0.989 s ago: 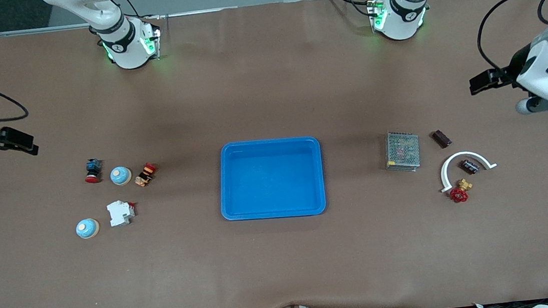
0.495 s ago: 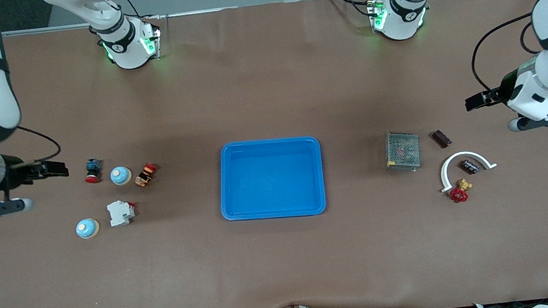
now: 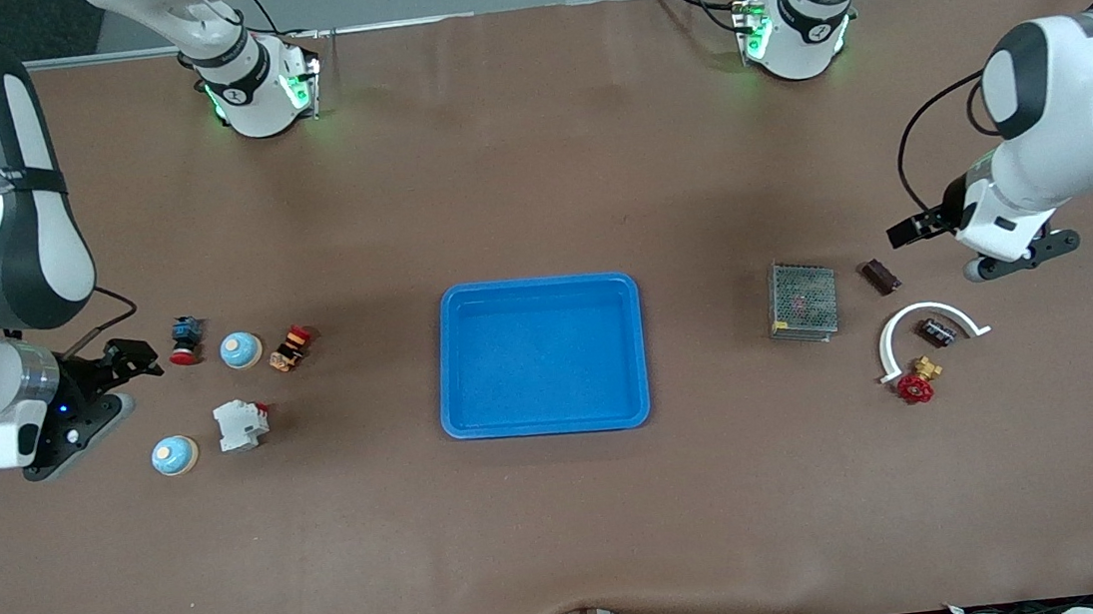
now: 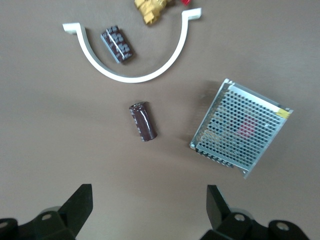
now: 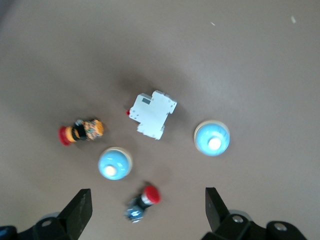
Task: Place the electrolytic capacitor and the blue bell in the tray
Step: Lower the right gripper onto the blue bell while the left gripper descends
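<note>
The bright blue tray point(image 3: 535, 293) lies empty at the table's middle. Two blue bells lie toward the right arm's end: one point(image 3: 240, 350) point(image 5: 115, 163) farther from the front camera, one point(image 3: 174, 455) point(image 5: 212, 138) nearer. A brown cylindrical capacitor point(image 3: 880, 276) point(image 4: 143, 121) and a black one point(image 3: 936, 332) point(image 4: 116, 44) lie toward the left arm's end. My left gripper point(image 3: 905, 231) point(image 4: 149, 205) is open and empty, over the table beside the brown capacitor. My right gripper point(image 3: 138, 354) point(image 5: 148, 210) is open and empty, beside the red push button point(image 3: 184, 340) point(image 5: 142, 202).
A grey mesh box point(image 3: 803, 299) point(image 4: 241, 127) lies between the tray and the capacitors. A white arc point(image 3: 928, 315) point(image 4: 132, 75) curves round the black capacitor, with a red-handled brass valve point(image 3: 917, 384) at its end. A white breaker point(image 3: 239, 424) point(image 5: 151, 114) and an orange-red switch point(image 3: 291, 348) point(image 5: 81, 131) lie by the bells.
Both arms have swung in from the table's ends. The left gripper has come toward the brown capacitor, the right gripper toward the red push button. No object has moved.
</note>
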